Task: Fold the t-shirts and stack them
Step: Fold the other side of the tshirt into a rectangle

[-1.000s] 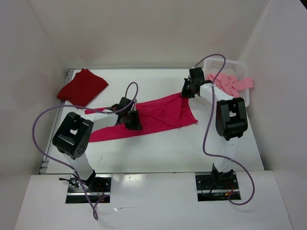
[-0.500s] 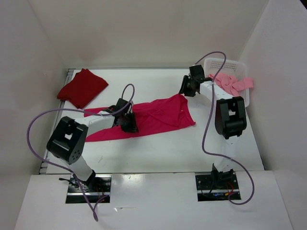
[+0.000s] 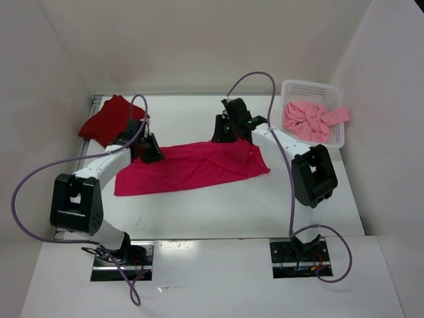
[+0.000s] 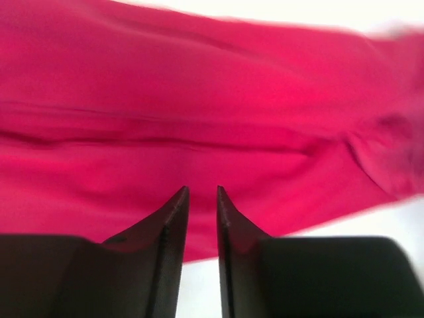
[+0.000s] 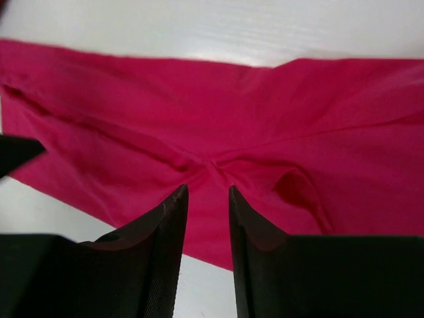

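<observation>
The bright crimson-pink t-shirt (image 3: 192,167) lies spread in a long band across the middle of the table. It fills the left wrist view (image 4: 199,99) and the right wrist view (image 5: 265,112). My left gripper (image 3: 149,151) is at the shirt's far left edge, its jaws (image 4: 203,192) a narrow gap apart with nothing pinched. My right gripper (image 3: 224,132) is at the shirt's far edge right of centre, its jaws (image 5: 208,191) slightly open over a bunched fold. The dark red t-shirt (image 3: 106,119) lies folded at the back left. The salmon pink t-shirt (image 3: 308,119) is crumpled in the basket.
A white perforated basket (image 3: 311,86) stands at the back right, with the salmon shirt hanging over its right rim. White walls enclose the table on three sides. Purple cables loop above both arms.
Both grippers have moved left along the crimson shirt's far edge, the left one towards the dark red shirt. The crimson shirt now lies flatter and straighter across the table.
</observation>
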